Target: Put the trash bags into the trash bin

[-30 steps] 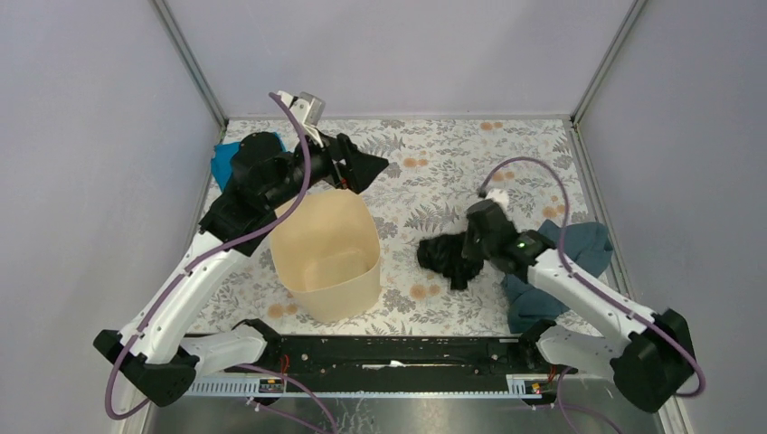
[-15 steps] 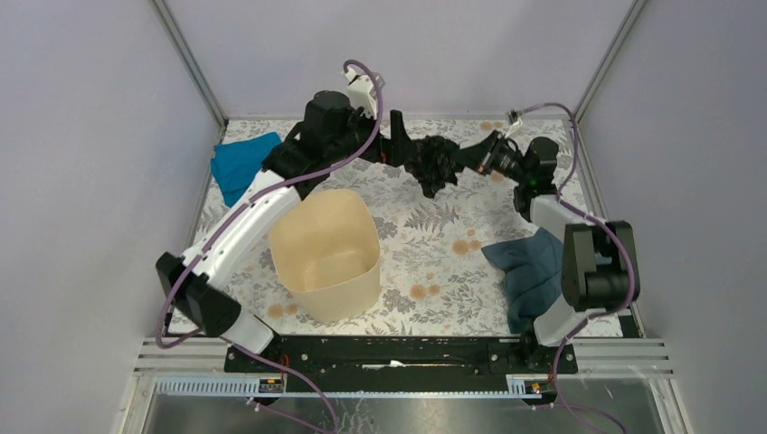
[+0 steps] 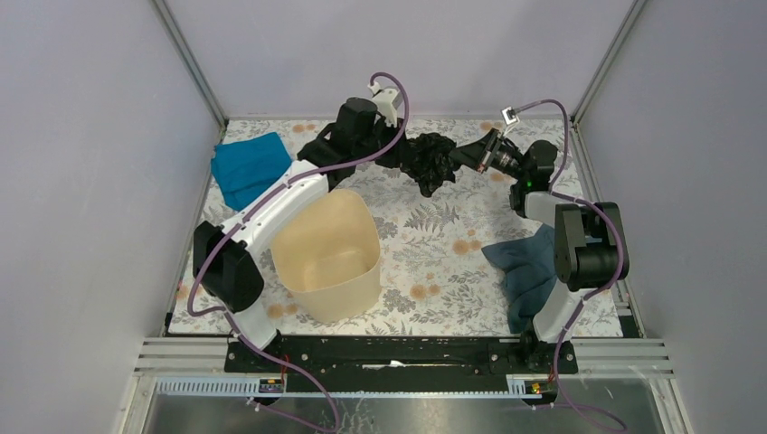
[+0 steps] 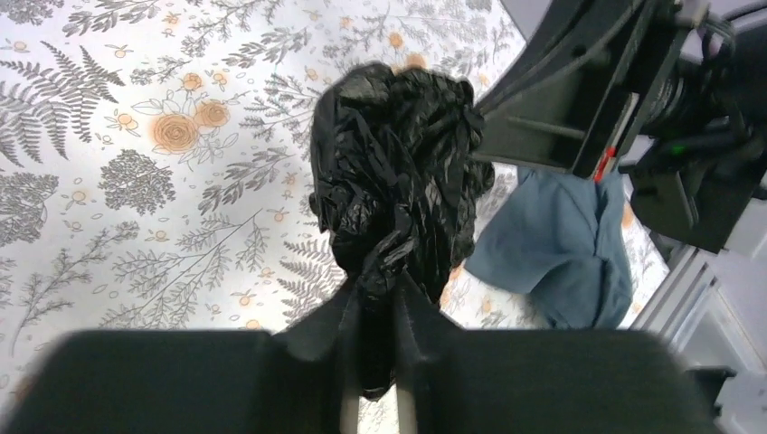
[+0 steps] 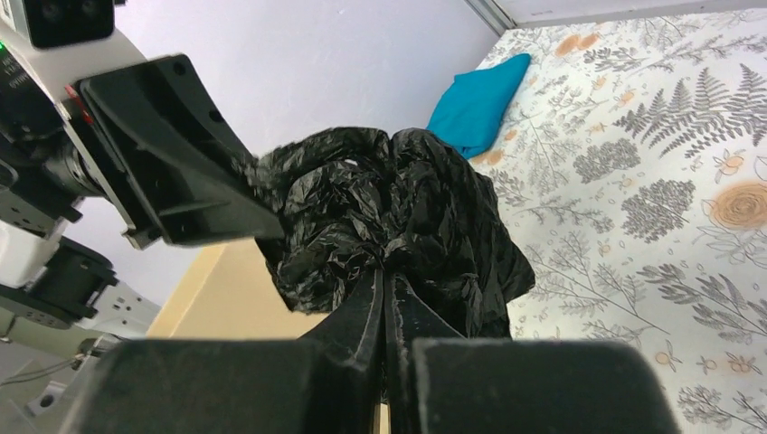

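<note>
The trash bag [image 3: 430, 164], a crumpled glossy black bundle, hangs above the far middle of the table between both arms. My left gripper [image 3: 399, 154] pinches a twisted fold of the bag [image 4: 393, 181] from the left, its jaws [image 4: 373, 294] narrowed on the plastic. From the right, my right gripper [image 3: 464, 155] is shut tight on another fold of the bag [image 5: 398, 212], fingers nearly touching [image 5: 383, 280]. The beige trash bin [image 3: 339, 294] stands upright and open on the left-centre of the table, nearer than the bag and apart from it.
A bright blue cloth [image 3: 249, 166] lies at the far left by the wall. A dark blue-grey cloth [image 3: 529, 264] lies at the right, near the right arm's base. Grey walls close in the table on three sides.
The right gripper lifted the bag off the table's middle right and carried it to the far middle. The left gripper swung right from beyond the bin and closed on the bag.
</note>
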You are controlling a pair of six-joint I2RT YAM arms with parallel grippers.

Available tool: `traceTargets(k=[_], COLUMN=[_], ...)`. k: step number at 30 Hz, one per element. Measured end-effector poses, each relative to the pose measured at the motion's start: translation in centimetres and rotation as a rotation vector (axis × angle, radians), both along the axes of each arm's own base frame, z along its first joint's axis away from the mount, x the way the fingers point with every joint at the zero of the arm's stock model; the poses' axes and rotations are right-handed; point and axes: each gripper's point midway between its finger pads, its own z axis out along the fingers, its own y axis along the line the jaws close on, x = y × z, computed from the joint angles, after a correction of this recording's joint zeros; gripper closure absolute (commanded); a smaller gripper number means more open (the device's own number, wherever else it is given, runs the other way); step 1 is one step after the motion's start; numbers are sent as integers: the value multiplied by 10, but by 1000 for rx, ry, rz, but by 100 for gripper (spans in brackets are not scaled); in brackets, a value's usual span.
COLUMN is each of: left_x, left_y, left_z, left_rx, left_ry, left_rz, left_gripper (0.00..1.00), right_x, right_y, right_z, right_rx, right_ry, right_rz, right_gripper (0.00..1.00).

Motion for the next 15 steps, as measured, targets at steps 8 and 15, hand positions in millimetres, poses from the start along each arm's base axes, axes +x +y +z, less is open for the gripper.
traceTargets(k=[8,15], left_x=[-3,-22], left_y=[40,72], left_z=[-4,64], left_rx=[-24,-146], left_ry=[-48,-240], left_rz=[91,137], left_gripper=[100,100], right_x=[15,25], right_y=[-19,-58], right_z=[-45,-82], right_rx=[-185,-452], right_ry=[83,151], right_rz=[-249,-516], right_gripper=[81,48])
